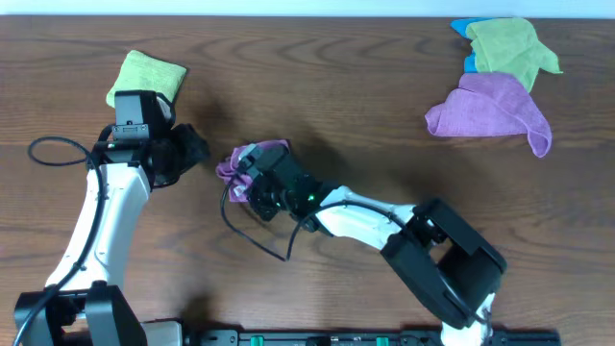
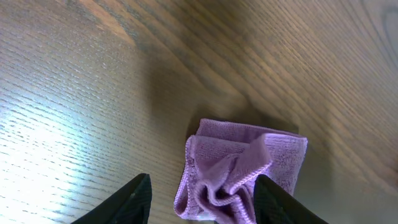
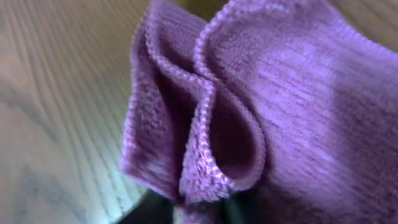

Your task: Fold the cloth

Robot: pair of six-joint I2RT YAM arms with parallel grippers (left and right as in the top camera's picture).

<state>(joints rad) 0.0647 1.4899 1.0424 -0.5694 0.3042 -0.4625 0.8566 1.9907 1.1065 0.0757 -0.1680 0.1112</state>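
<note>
The purple-magenta cloth (image 1: 252, 155) lies bunched up near the middle of the table. My right gripper (image 1: 258, 181) is on it; in the right wrist view the cloth (image 3: 267, 81) fills the frame and its hemmed folds are pinched at my right gripper (image 3: 205, 208). My left gripper (image 1: 195, 147) is open just left of the cloth and holds nothing. In the left wrist view the cloth (image 2: 249, 165) lies ahead of and partly between the open fingers of my left gripper (image 2: 202, 183), with several loose folds showing.
A folded light green cloth (image 1: 146, 75) lies at the back left, behind my left arm. At the back right lie a paler purple cloth (image 1: 490, 108), a light green cloth (image 1: 504, 48) and a blue item (image 1: 469, 63). A black cable (image 1: 252, 231) loops by the right arm.
</note>
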